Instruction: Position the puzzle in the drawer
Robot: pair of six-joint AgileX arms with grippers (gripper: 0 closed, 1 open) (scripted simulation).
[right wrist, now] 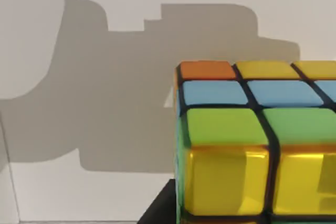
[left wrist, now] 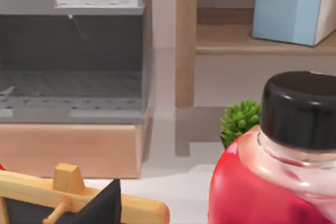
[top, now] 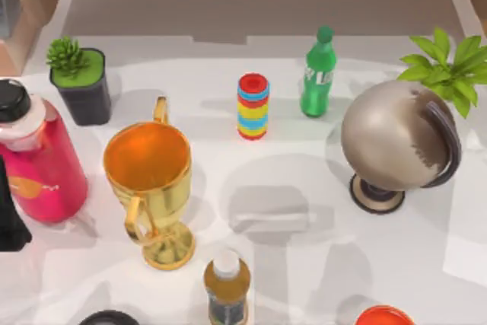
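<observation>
My right wrist camera sits close against the puzzle (right wrist: 252,145), a glossy cube of orange, yellow, blue and green tiles on black seams, its shadow thrown on the white tabletop; whether my right gripper grips it I cannot tell. On the white table (top: 304,249) stand a shiny gold trophy cup (top: 148,188), a metallic globe (top: 396,146), a green bottle (top: 317,74) and a red jug (top: 38,157) at left. A grey drawer (left wrist: 71,56) sits beside wooden shelving (left wrist: 186,40).
</observation>
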